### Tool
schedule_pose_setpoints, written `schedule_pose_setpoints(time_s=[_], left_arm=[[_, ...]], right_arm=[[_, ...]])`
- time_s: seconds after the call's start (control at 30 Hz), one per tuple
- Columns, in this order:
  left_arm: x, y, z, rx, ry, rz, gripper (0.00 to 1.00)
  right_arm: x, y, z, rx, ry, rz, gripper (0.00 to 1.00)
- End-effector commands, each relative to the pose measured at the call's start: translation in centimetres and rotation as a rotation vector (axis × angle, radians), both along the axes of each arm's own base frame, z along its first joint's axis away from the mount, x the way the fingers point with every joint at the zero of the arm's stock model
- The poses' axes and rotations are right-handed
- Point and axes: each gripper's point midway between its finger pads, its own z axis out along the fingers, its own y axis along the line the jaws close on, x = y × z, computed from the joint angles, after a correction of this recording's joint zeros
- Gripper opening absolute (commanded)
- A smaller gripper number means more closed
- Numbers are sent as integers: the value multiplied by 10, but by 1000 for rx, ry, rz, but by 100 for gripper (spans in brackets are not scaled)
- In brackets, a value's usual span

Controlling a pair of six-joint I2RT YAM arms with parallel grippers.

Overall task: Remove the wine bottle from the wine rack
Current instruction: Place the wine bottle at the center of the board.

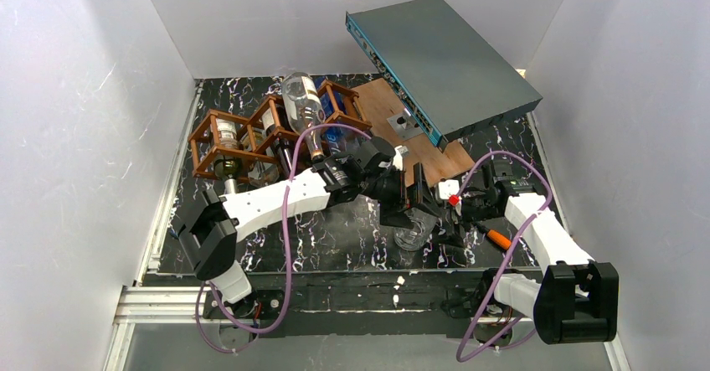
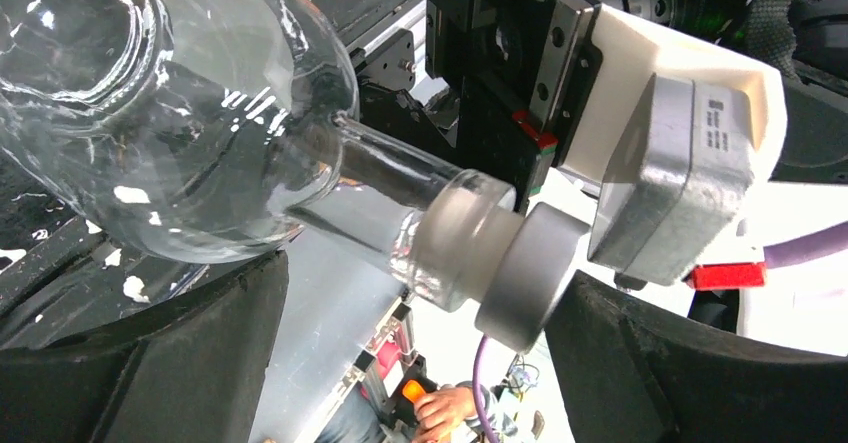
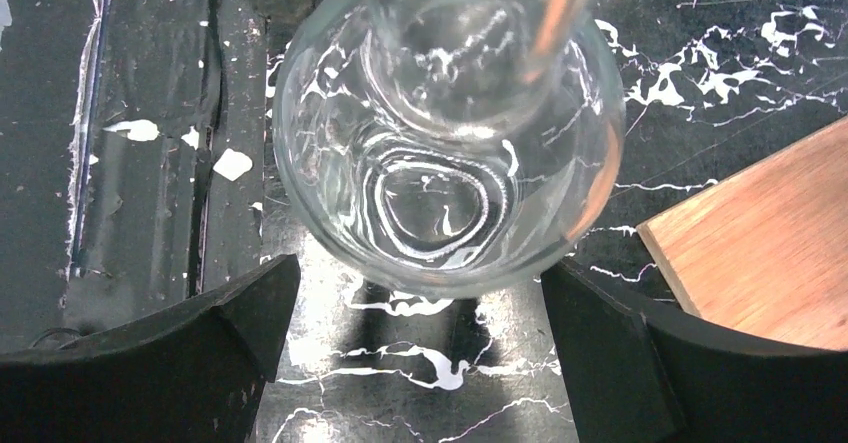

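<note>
Left gripper (image 2: 415, 293) released, wide of wine bottle (image 2: 180, 123) neck; right gripper (image 3: 420, 268) spread open; bottle top blurred, cropped.

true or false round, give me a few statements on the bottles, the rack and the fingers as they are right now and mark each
1. The clear bottle sits between the right fingers. True.
2. The right fingers are clamped shut on it. False: they stand wide open, one on either side.
3. The wine rack is empty. False: bottles remain in its cells, and a top bottle lies across it.
4. The clear bottle wears a grey cap. True.
5. The grey box lies flat on the table. False: it is tilted, its low end over the wooden board.
</note>
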Motion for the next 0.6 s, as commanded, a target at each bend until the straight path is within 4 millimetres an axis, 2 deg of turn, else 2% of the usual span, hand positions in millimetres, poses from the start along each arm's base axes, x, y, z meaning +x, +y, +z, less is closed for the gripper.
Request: schedule_pose_setpoints(time_s=[0.0, 0.1, 0.23, 0.43, 0.57], left_arm=[[1, 8, 34, -104, -88, -24, 93], [2, 13, 41, -119, -132, -35, 95], [3, 27, 53, -125, -240, -45, 98], [8, 62, 55, -26, -443, -47, 98], [22, 91, 63, 41, -603, 31, 98]], right_arm=[[4, -1, 11, 28, 21, -29, 100], [7, -6, 15, 30, 27, -57, 100], [12, -11, 33, 39, 14, -87, 100], [2, -8, 70, 65, -11, -68, 100], [-1, -5, 95, 93, -10, -57, 100]])
